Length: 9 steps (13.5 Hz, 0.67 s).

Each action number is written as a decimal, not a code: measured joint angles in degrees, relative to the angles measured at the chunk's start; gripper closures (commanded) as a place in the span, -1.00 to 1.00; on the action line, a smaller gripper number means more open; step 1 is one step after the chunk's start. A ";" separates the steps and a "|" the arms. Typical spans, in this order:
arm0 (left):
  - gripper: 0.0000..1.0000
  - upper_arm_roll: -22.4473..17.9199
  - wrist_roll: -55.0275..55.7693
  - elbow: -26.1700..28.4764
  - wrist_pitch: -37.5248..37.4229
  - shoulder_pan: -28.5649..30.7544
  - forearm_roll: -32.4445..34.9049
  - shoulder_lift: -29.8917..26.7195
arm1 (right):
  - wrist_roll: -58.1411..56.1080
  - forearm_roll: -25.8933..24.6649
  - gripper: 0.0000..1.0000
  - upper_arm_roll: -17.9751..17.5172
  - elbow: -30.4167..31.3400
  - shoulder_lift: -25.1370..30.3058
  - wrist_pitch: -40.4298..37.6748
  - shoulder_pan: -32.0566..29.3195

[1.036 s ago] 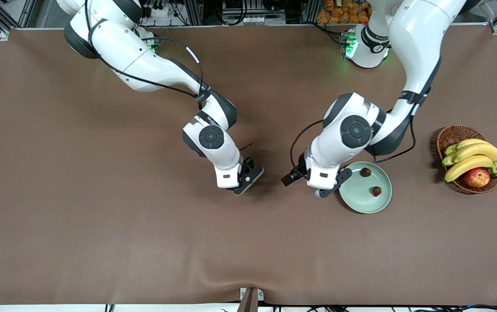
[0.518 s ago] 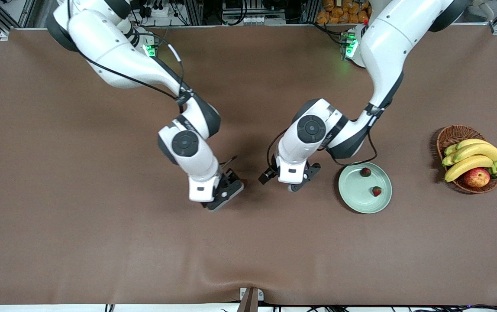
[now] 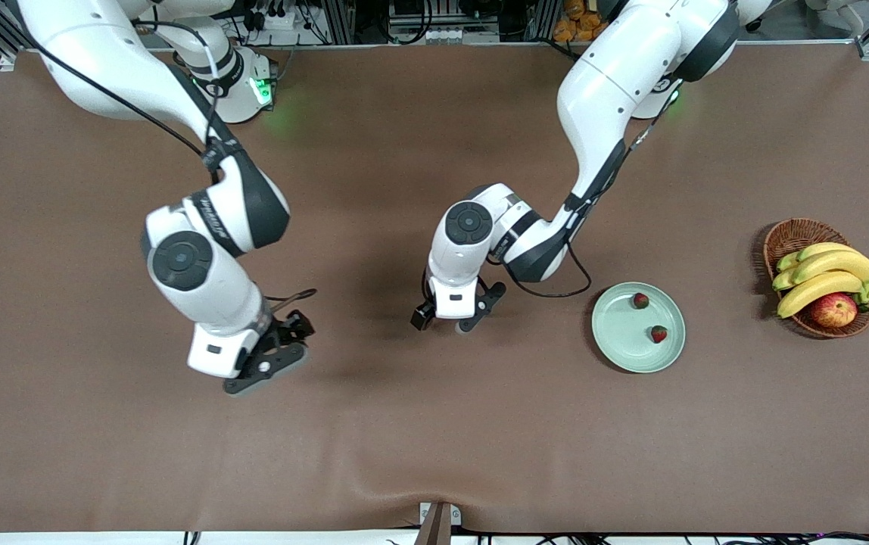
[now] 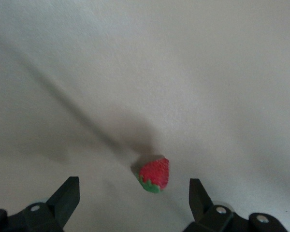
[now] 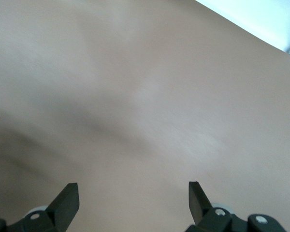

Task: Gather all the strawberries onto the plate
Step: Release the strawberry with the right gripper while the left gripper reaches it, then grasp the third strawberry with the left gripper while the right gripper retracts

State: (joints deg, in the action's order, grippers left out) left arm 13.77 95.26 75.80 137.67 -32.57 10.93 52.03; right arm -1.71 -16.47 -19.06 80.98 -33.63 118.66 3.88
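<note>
My left gripper hangs wide open over a lone strawberry lying on the brown tablecloth. My right gripper, also spread and empty, hovers over bare cloth. Two strawberries sit in the mint-green plate.

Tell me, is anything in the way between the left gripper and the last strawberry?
No, nothing shows in the way. The left gripper is open above the strawberry, which lies alone on the bare table between its fingers.

Two strawberries on the plate

We find the basket at the frame's middle right; a third strawberry lies on the table.
</note>
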 measured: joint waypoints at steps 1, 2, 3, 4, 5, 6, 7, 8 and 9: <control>-1.00 -0.01 0.00 -0.56 0.18 -0.16 0.00 0.55 | 0.06 0.77 -1.00 1.14 0.79 1.99 -2.25 -0.65; -0.93 -0.04 0.00 -0.89 0.62 -0.28 0.00 0.95 | 0.05 3.19 -1.00 3.12 1.38 4.03 -4.14 -0.81; -0.69 -0.07 -0.01 -1.06 0.79 -0.39 0.00 1.16 | -0.04 6.27 -1.00 5.55 1.79 5.93 -5.42 -0.82; -0.53 -0.08 -0.14 -1.24 0.86 -0.53 0.00 1.34 | -0.23 8.88 -1.00 8.07 2.52 7.90 -6.31 -0.94; -0.47 -0.09 -0.41 -1.62 0.88 -0.71 0.00 1.67 | -0.41 10.41 -1.00 10.21 3.71 10.00 -7.17 -1.23; -0.46 -0.11 -0.56 -2.33 0.90 -0.87 0.00 2.23 | -0.46 11.29 -1.00 11.67 5.37 12.29 -7.92 -1.78; -0.46 -0.15 -0.68 -3.22 1.03 -0.98 0.00 2.99 | -0.45 12.30 -1.00 12.49 7.12 14.55 -8.81 -2.71; -0.44 -0.18 -0.96 -4.15 1.41 -1.03 0.00 3.78 | -0.45 13.65 -1.00 12.90 8.47 16.72 -10.29 -3.94; -0.43 -0.21 -1.37 -4.86 2.00 -1.03 0.00 4.46 | -0.45 14.50 -1.00 13.16 9.23 18.66 -12.22 -5.22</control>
State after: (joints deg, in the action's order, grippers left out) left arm 13.56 93.89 70.94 139.67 -33.61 10.93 56.49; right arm -2.16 -1.97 -5.90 90.21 -14.98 106.44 -1.34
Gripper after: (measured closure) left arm 0.269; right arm 0.000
